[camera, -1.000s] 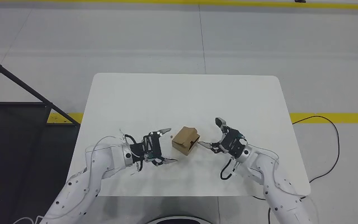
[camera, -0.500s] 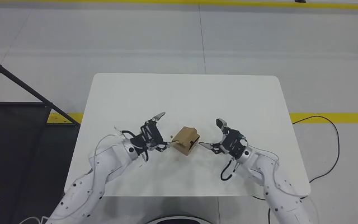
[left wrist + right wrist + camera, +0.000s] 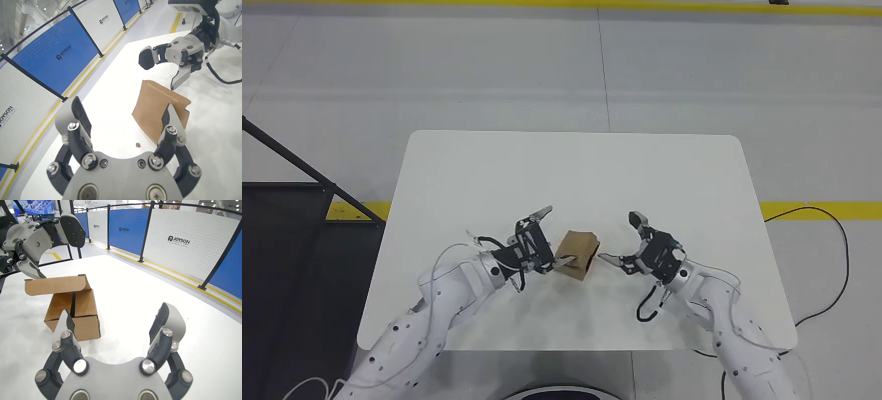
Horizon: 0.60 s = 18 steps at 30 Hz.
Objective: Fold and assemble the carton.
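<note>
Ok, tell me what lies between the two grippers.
The small brown cardboard carton, flap raised, sits between left gripper and right gripper in the top view.

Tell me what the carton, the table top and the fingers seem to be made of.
Carton: brown cardboard, matte, with creased folds and raw cut edges. Table top: white, smooth, faintly sheened, likely laminate or painted board; cannot tell which. Fingers: black ribbed pads, probably rubber, on pale grey shells, metal or plastic.

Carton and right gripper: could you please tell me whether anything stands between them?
Nothing visible does: only bare table lies between the open right gripper and the carton.
</note>
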{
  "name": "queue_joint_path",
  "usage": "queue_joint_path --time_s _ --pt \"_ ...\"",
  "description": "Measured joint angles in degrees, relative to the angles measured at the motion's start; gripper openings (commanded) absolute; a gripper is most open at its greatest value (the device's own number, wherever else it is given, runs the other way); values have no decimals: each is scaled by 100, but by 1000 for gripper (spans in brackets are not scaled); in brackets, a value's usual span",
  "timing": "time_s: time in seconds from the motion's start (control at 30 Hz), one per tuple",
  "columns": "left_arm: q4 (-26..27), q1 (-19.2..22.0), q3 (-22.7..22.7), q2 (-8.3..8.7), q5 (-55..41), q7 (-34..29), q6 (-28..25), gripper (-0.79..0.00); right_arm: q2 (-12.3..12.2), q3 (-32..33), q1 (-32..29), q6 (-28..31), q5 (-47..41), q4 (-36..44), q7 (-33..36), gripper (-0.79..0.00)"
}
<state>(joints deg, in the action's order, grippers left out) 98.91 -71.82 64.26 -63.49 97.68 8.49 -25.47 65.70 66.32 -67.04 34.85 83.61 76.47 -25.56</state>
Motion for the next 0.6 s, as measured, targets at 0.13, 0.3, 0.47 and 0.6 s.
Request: queue_joint_path --time_s 0.13,0.3,0.47,0.6 --pt "-16 6 -33 -10 34 -31 21 0 -3 50 -76 -170 -17 77 -131 0" --pt "-27 12 -101 -28 87 -85 68 0 -18 132 -187 -304 -6 251 -238 0" --pt "-73 58 -183 -53 110 -109 110 0 -26 181 -247 -404 34 450 -225 0" --pt "-98 76 -189 -70 65 -100 193 0 -22 175 -221 -420 42 523 -186 0"
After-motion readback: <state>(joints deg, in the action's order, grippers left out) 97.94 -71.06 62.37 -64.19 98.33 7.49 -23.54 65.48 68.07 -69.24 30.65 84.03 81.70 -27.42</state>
